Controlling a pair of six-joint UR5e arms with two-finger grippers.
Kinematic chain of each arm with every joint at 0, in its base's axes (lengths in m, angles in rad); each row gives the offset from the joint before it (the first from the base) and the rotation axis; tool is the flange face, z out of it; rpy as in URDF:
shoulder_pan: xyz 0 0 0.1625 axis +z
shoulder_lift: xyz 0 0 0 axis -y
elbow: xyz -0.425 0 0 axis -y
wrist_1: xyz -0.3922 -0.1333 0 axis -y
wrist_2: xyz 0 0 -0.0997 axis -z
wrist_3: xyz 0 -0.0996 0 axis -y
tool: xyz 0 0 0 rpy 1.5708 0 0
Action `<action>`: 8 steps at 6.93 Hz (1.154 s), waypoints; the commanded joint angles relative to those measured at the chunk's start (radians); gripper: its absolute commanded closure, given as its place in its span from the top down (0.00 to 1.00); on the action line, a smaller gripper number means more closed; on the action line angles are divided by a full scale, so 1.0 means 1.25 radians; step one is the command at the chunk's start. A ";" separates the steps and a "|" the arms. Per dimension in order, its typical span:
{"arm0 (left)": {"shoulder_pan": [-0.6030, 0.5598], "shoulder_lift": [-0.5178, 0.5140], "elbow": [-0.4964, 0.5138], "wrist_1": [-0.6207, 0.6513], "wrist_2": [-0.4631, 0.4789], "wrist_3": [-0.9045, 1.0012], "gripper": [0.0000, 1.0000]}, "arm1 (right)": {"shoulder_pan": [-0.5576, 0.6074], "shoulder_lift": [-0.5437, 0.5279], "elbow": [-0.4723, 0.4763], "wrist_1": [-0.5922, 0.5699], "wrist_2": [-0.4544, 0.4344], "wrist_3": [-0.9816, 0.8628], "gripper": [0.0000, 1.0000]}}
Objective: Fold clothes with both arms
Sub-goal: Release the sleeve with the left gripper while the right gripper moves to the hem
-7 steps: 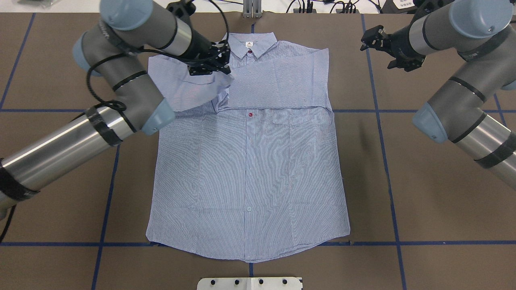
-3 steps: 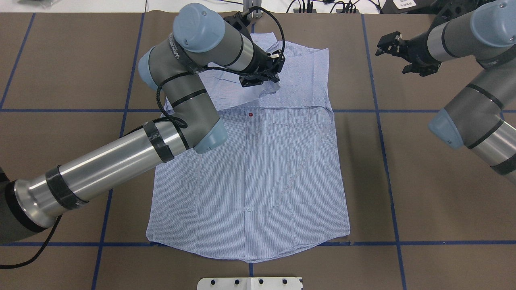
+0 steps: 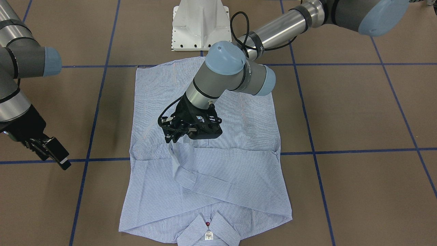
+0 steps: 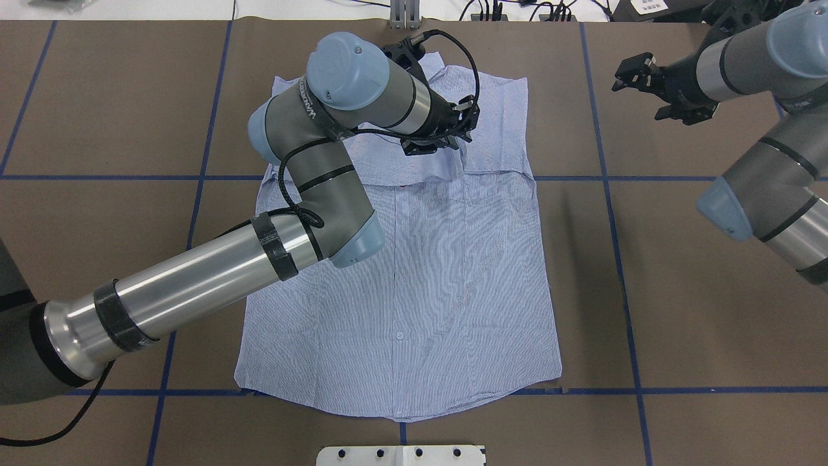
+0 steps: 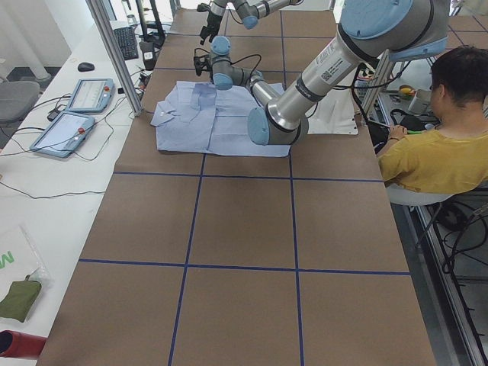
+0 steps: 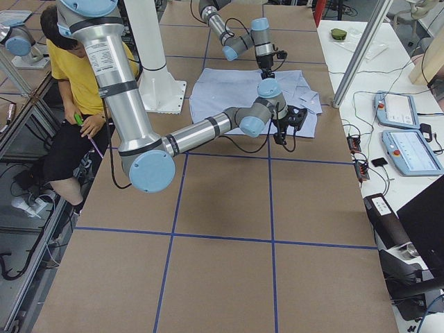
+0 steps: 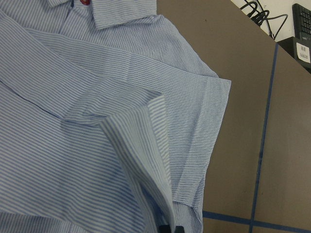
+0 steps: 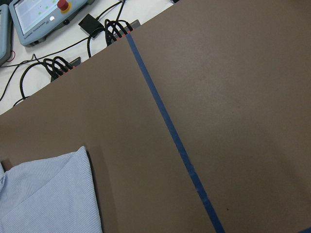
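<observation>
Exterior front-facing, left tool [image 3: 169, 138] grasping sleeve [image 3: 173, 158] of shirt [image 3: 239, 116], right tool [image 3: 51, 152] released, off the shirt.

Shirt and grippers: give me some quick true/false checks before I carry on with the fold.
1. The left gripper has its fingers shut on a sleeve. True.
2. The right gripper is touching the shirt. False: it is open, off to the side above bare table.
3. The collar lies at the end away from the robot's pedestal base. True.
4. Both sleeves are spread out flat on the table. False: the other sleeve lies folded across the chest, and the held one hangs from the left gripper.
</observation>
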 commanded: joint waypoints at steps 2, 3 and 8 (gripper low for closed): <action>-0.004 0.011 -0.065 0.008 0.000 -0.003 0.98 | -0.010 -0.049 0.069 0.000 0.002 0.029 1.00; -0.004 0.090 -0.158 0.013 -0.001 -0.002 0.98 | -0.069 -0.093 0.119 0.001 -0.007 0.090 1.00; -0.063 0.399 -0.408 -0.004 -0.055 0.125 0.95 | -0.478 -0.270 0.356 -0.012 -0.309 0.444 0.99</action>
